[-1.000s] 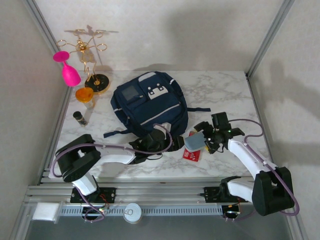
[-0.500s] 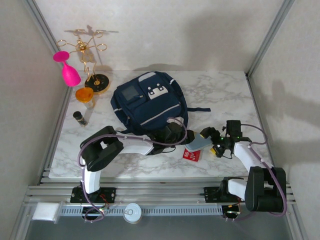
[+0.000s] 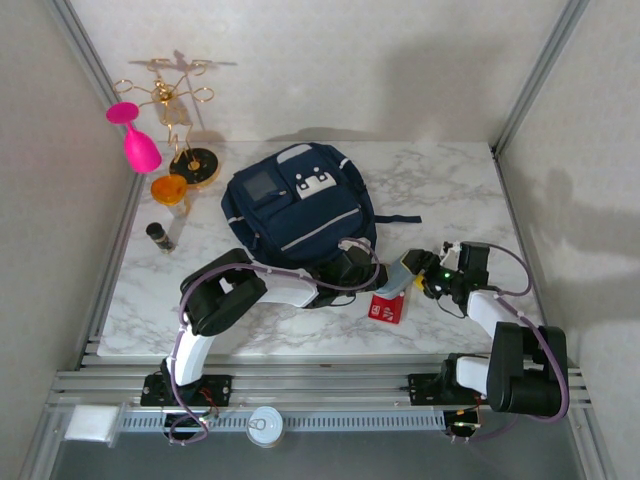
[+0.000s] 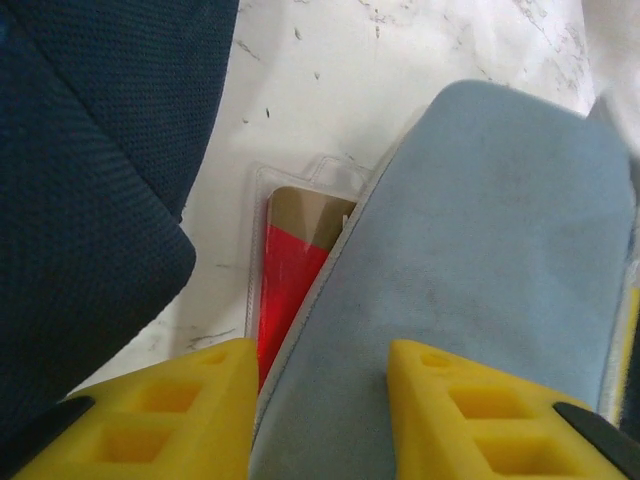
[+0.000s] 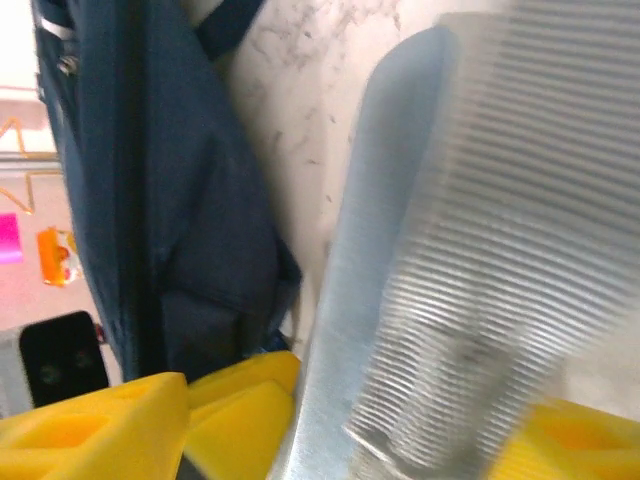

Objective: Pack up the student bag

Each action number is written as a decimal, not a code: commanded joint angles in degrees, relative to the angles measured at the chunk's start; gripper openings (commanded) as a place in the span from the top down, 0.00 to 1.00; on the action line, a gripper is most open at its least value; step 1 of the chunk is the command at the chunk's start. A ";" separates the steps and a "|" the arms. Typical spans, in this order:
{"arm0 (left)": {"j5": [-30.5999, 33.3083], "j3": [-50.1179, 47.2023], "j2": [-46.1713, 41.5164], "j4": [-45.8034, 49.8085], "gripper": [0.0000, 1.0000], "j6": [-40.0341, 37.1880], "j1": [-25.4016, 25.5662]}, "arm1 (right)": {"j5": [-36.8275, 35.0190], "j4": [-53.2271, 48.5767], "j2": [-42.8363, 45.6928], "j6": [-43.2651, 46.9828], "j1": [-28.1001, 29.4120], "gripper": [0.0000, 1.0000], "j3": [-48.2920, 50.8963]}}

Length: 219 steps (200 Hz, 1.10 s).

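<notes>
Nearest, a red blister pack point(image 3: 385, 308) lies flat on the marble table point(image 3: 450, 190), partly under the pouch. Above it the right gripper point(image 3: 424, 274) is closing around a pale blue pouch point(image 4: 480, 230), its fingers still wide apart. The left gripper point(image 4: 320, 395) has its fingers apart with the pouch's end between them; I cannot tell whether they touch it. The risk, I judge, is that the right gripper closes without a firm hold, and the pouch drops outside the bag. Farther back, the student bag point(image 3: 295, 205) lies flat mid-table, front pocket up, navy with grey stripes. Its near edge is just left of the pouch, and no open mouth is visible.
</notes>
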<state>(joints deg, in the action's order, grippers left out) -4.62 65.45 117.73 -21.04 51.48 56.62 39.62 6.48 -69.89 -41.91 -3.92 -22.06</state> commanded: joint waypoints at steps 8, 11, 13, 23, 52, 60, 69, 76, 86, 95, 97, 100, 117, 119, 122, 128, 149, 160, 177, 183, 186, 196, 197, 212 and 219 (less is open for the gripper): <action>0.67 1.15 1.13 6.24 0.63 -0.57 0.24 | 1.90 2.53 0.04 2.79 -0.29 0.37 -0.84; 0.67 1.17 1.05 6.14 0.63 -0.59 0.24 | 1.99 2.71 0.04 2.88 -0.33 0.39 -0.76; 0.60 1.24 1.02 6.11 0.63 -0.59 0.29 | 2.07 2.91 0.02 2.84 -0.37 0.39 -0.59; 0.58 1.62 0.98 6.17 0.63 -0.68 0.33 | 2.00 3.00 -0.45 3.26 -0.39 0.44 -0.31; 0.54 3.36 1.18 7.59 0.63 -1.30 0.68 | 0.42 -1.48 -2.54 5.55 -1.44 0.51 -1.53; 0.42 3.52 0.99 7.50 0.62 -1.39 0.77 | 0.48 -1.71 -2.15 5.85 -1.68 0.54 -1.49; 0.08 3.87 0.72 7.33 0.62 -1.47 0.77 | -0.01 -2.25 -1.38 6.10 -1.92 0.57 -1.56; -0.27 4.30 0.37 7.45 0.60 -1.77 0.77 | -0.28 -2.73 -0.85 6.34 -2.01 0.58 -1.70; -0.72 5.24 -0.35 8.25 0.59 -2.42 0.77 | -0.57 -3.86 -0.33 6.72 -2.22 0.58 -2.28; -0.30 5.94 -1.62 9.90 0.58 -3.44 0.77 | -0.29 -4.94 -0.25 7.16 -2.42 0.61 -3.07; -0.10 6.03 -2.02 10.25 0.58 -3.66 0.77 | -0.10 -5.15 -0.23 7.25 -2.47 0.61 -3.25; 0.29 6.08 -2.71 10.89 0.57 -3.99 0.77 | 0.06 -5.41 -0.20 7.35 -2.52 0.62 -3.49; 1.42 5.25 -7.46 13.12 0.53 -6.02 0.70 | 0.57 -6.78 -0.06 7.97 -2.75 0.66 -4.85; 1.54 5.11 -8.14 13.41 0.53 -6.28 0.69 | 0.60 -6.93 -0.03 8.05 -2.82 0.67 -5.01; 1.66 4.86 -9.08 13.78 0.52 -6.67 0.68 | 0.60 -7.25 -0.06 8.12 -2.83 0.68 -5.22; 1.98 4.53 -11.23 14.80 0.51 -7.55 0.62 | 0.54 -8.16 0.10 8.31 -2.96 0.70 -5.85; 5.87 3.06 -18.94 20.09 0.46 -12.29 0.10 | 0.73 -11.37 0.84 8.86 -3.12 0.71 -8.47; 9.82 2.23 -22.68 23.52 0.42 -14.97 -0.72 | 1.57 -12.79 1.40 8.69 -3.20 0.71 -9.78; 12.25 0.71 -26.38 28.08 0.37 -21.07 -3.22 | 4.73 -14.45 1.92 8.45 -3.19 0.71 -11.91; 11.58 0.57 -26.84 29.86 0.36 -23.18 -4.58 | 5.28 -15.27 2.21 8.19 -3.20 0.71 -12.70; 11.22 0.63 -26.87 30.68 0.36 -24.24 -5.18 | 5.34 -15.63 2.44 8.02 -3.20 0.71 -13.12; 11.35 0.94 -26.63 33.56 0.36 -28.29 -6.78 | 5.38 -16.51 3.35 6.90 -3.20 0.70 -13.89; 11.50 0.97 -26.61 33.76 0.35 -28.90 -6.83 | 5.34 -16.51 3.44 6.78 -3.20 0.70 -13.93; 15.54 1.16 -25.00 36.03 0.34 -35.57 -7.44 | 6.06 -14.90 5.11 4.19 -3.19 0.70 -13.71; 17.15 1.99 -23.50 37.06 0.33 -38.12 -7.49 | 6.39 -14.13 5.58 3.21 -3.15 0.70 -13.71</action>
<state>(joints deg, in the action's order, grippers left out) 6.09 68.01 89.65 5.65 26.39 49.71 43.05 -7.11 -66.89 -35.46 -6.79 -34.37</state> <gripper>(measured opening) 0.659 0.301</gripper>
